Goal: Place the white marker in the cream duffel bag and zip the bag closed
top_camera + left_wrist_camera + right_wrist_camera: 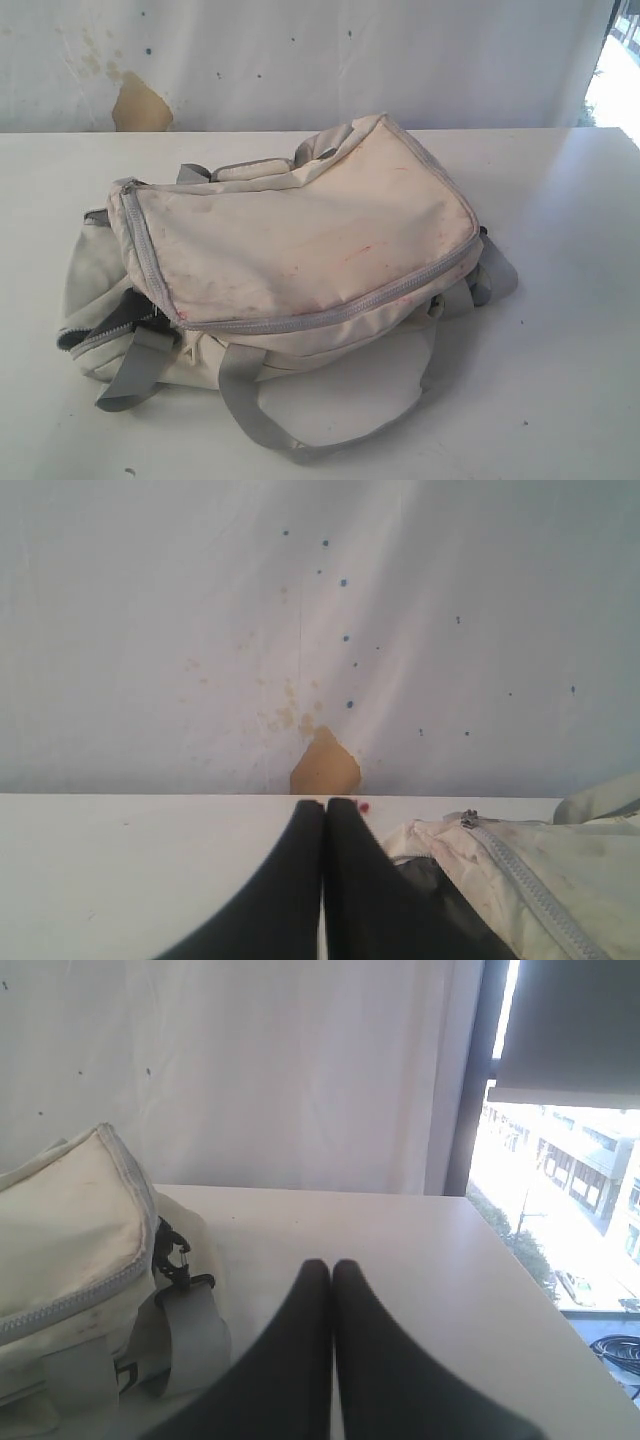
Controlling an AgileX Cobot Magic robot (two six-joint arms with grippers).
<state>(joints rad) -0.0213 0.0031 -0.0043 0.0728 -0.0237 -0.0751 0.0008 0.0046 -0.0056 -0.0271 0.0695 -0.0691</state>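
Observation:
The cream duffel bag [300, 245] lies in the middle of the white table, its stained panel up, the grey zipper [330, 312] along the panel's front edge shut. A gap with dark lining [135, 322] shows at its left end. No white marker is in view. In the left wrist view my left gripper [324, 804] is shut and empty, beside the bag's corner [520, 870]. The right gripper [331, 1265] in the right wrist view is shut on nothing, off the bag's end [70, 1230]. Neither gripper appears in the exterior view.
Grey webbing straps [270, 425] loop out over the table in front of the bag. A strap with a black clip [172, 1260] hangs at the bag's right end. A stained white wall [300, 60] backs the table; a window [560, 1190] lies to the right.

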